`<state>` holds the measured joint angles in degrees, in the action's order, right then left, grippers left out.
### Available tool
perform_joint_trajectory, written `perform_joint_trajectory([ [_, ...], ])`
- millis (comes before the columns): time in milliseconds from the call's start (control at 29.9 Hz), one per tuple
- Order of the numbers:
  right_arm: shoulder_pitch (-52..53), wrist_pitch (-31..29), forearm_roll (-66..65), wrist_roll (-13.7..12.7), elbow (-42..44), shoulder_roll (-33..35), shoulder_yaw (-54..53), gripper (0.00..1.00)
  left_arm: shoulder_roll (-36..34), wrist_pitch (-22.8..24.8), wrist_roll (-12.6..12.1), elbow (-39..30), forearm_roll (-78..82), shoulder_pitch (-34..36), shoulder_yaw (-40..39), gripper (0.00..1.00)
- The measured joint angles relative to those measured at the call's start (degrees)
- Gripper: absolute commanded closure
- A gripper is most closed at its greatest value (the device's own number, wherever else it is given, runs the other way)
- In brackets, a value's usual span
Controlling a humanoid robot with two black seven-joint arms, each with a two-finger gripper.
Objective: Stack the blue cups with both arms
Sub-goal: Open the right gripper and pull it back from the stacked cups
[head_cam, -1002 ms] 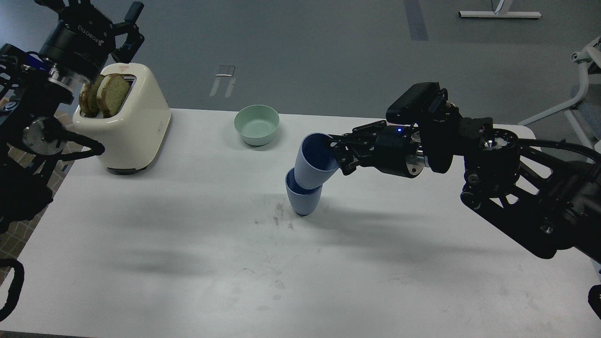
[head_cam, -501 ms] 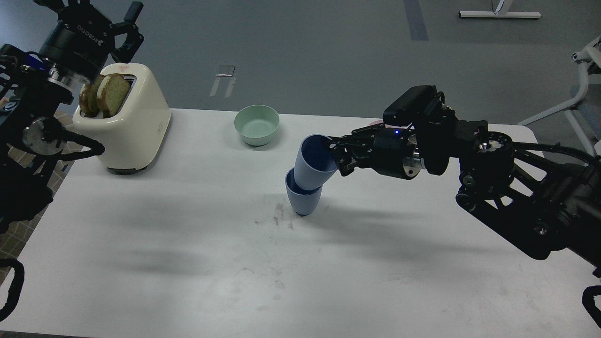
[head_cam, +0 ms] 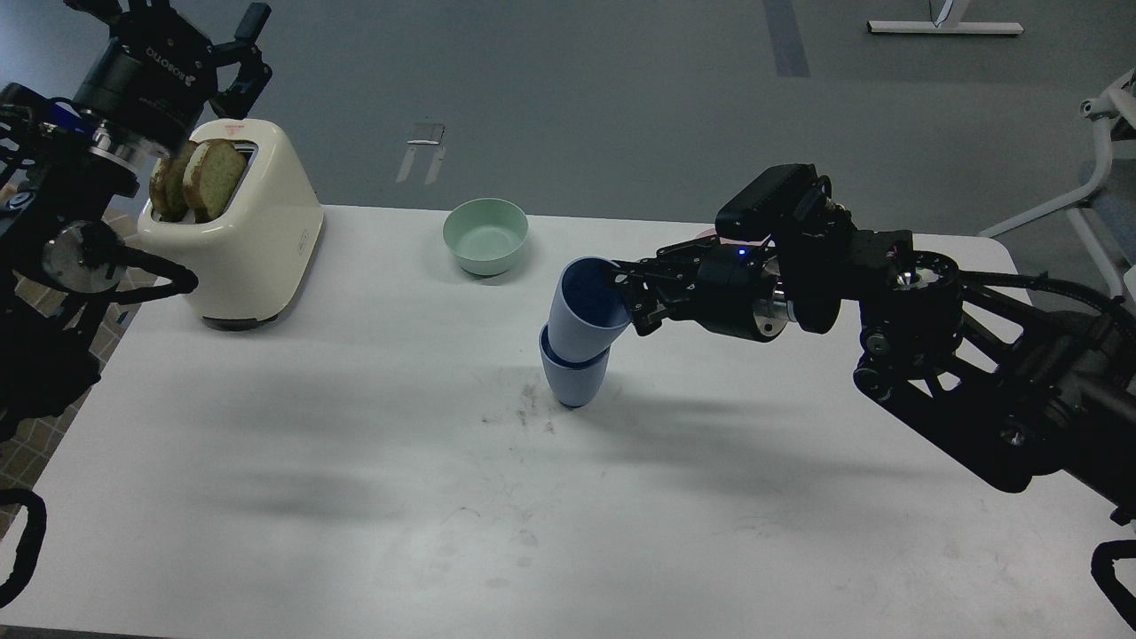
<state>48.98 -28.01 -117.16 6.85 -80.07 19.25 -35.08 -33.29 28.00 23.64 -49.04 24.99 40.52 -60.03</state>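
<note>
Two blue cups stand mid-table in the head view. The lower blue cup (head_cam: pixel 572 377) stands upright on the white table (head_cam: pixel 355 461). The upper blue cup (head_cam: pixel 579 311) sits with its base inside the lower one and leans to the right. My right gripper (head_cam: pixel 624 297) comes in from the right and is shut on the upper cup's right rim, one finger inside and one outside. My left gripper (head_cam: pixel 177 22) is raised at the far left above the toaster, away from the cups, its fingers spread open and empty.
A cream toaster (head_cam: pixel 253 240) with two bread slices stands at the back left. A pale green bowl (head_cam: pixel 485 235) sits at the back centre. A sliver of a pink bowl (head_cam: pixel 707 233) shows behind my right gripper.
My right gripper has moved left and slightly down, pushing the upper cup deeper into the lower cup and less tilted. The left arm has not moved.
</note>
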Motion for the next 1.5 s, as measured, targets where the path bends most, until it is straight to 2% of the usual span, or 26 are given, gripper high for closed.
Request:
perform_joint_trajectory([
  [134, -0.03, 0.00, 0.00, 0.00, 0.00, 0.00, 0.01, 0.85, 0.01, 0.00, 0.00, 0.00, 0.00, 0.00, 0.00, 0.02],
  [434, -0.12, 0.01, 0.00, 0.00, -0.08, 0.03, 0.01, 0.66, 0.07, 0.00, 0.00, 0.00, 0.05, 0.00, 0.00, 0.02],
  [468, -0.12, 0.01, 0.00, 0.00, -0.09, 0.03, 0.01, 0.60, 0.07, 0.00, 0.00, 0.00, 0.05, 0.00, 0.00, 0.02],
  [535, -0.12, 0.01, 0.08, 0.00, -0.14, 0.02, 0.00, 0.38, 0.07, 0.00, 0.00, 0.00, 0.05, 0.00, 0.00, 0.02],
  [568, -0.12, 0.01, 0.14, 0.00, -0.17, -0.02, -0.14, 0.14, 0.07, 0.00, 0.00, 0.00, 0.05, 0.00, 0.00, 0.02],
  [601, -0.12, 0.01, 0.22, 0.00, -0.20, -0.10, -0.43, 0.03, 0.07, 0.00, 0.00, 0.00, 0.05, 0.00, 0.00, 0.02],
  [635, -0.09, 0.01, 0.41, 0.05, -0.23, -0.30, -1.01, 0.00, 0.07, 0.00, 0.00, 0.00, 0.05, 0.00, 0.01, 0.02],
  [802, 0.22, 0.04, 1.15, 0.18, -0.01, -2.05, -10.04, 0.00, -0.27, 0.00, 0.03, 0.00, 0.05, 0.00, 0.16, 0.02],
  [1136, 3.01, 0.04, 5.62, 0.22, 6.66, -6.71, -43.59, 0.00, -0.37, 0.00, 0.09, 0.00, -0.05, 0.00, -0.20, 0.02],
  [1303, 3.04, 0.00, 17.75, 0.21, 11.46, -4.69, -50.58, 0.00, -0.34, 0.00, 0.00, 0.00, -0.21, 0.00, -0.38, 0.02],
  [1504, 2.51, 0.01, 34.82, 0.22, 21.54, -0.70, -52.85, 0.00, -0.34, 0.00, -0.30, 0.37, -0.31, 0.00, -0.45, 0.02],
])
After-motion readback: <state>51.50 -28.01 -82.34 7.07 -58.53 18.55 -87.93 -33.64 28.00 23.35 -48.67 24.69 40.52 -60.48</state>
